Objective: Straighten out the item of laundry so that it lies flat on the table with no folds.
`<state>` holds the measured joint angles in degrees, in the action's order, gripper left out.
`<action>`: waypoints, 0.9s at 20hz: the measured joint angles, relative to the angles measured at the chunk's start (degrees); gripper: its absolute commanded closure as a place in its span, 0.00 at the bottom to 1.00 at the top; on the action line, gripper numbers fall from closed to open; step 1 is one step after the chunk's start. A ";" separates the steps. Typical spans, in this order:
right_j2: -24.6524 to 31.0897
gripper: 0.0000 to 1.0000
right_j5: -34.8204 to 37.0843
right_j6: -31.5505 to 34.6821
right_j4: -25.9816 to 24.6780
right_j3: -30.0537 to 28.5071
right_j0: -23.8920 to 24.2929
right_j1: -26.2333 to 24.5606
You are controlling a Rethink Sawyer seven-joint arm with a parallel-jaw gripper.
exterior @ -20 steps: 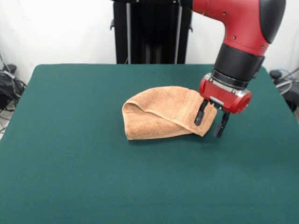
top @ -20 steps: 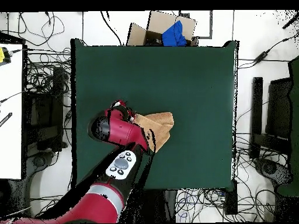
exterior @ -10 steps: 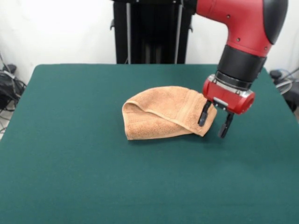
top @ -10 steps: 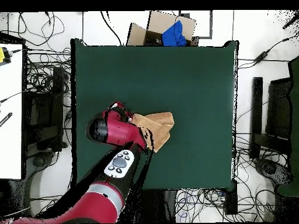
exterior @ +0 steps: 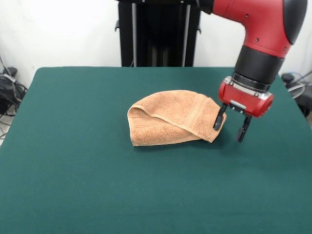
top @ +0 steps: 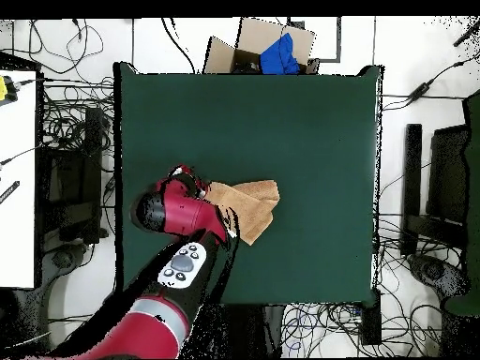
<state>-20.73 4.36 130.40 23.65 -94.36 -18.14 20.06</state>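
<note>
Towel (exterior: pixel 171 117) sits near table (exterior: pixel 78 161) centre, doubled over on itself, with a rounded fold at its left end in the front view and a woven band running down toward its right corner; not flat yet; hand (exterior: pixel 231 126) hangs low just beside that right corner, fingers spread with nothing between them, one fingertip over the towel's edge, the other over bare table; over the last second the hand has slid sideways off the towel, from straddling the corner to mostly clear of it, while the towel has not shifted; overhead view agrees, arm (top: pixel 178 211) drawn a little further from the cloth (top: pixel 251 202); judgement: no grip was taken on the corner, so the unfolding has not started; next move probably needs the hand brought back over an edge.
</note>
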 measured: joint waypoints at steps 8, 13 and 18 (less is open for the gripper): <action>-1.65 0.00 0.01 0.00 0.00 0.16 -2.41 -0.49; -1.65 0.00 0.01 0.00 0.00 0.16 -2.48 -0.68; -1.64 0.00 0.01 0.00 -0.38 0.09 -2.24 -0.82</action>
<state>-22.37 4.38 130.40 23.27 -94.27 -20.38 19.24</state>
